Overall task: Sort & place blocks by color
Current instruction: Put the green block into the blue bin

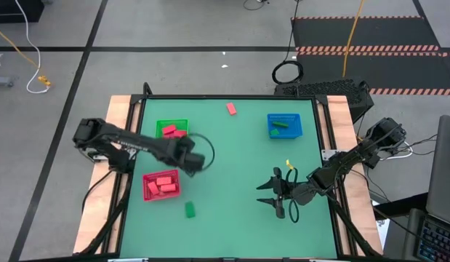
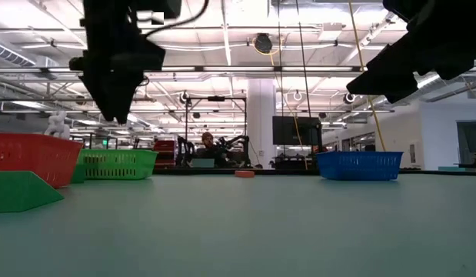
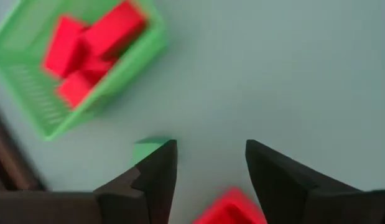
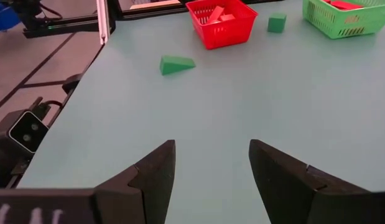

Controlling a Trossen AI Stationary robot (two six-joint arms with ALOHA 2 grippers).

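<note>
My left gripper (image 1: 195,164) (image 3: 211,168) hovers open above the table between the green tray (image 1: 172,129) (image 3: 74,62), which holds red blocks (image 3: 92,46), and the red tray (image 1: 161,185) (image 4: 220,22), also with red blocks inside. A green cube (image 3: 152,149) (image 4: 277,23) rests on the table just below it. A green wedge block (image 1: 190,209) (image 4: 176,64) lies near the front edge, and a red block (image 1: 231,108) (image 2: 244,174) near the far edge. A green block (image 1: 281,124) sits in the blue tray (image 1: 284,125). My right gripper (image 1: 262,194) (image 4: 212,162) is open and empty on the right.
A small yellow thing (image 1: 288,164) sits on the right arm's cable. Bare green mat (image 1: 232,160) stretches between the two grippers. In the low view the left arm (image 2: 114,61) hangs high above the trays, and a person (image 2: 208,142) sits far behind the table.
</note>
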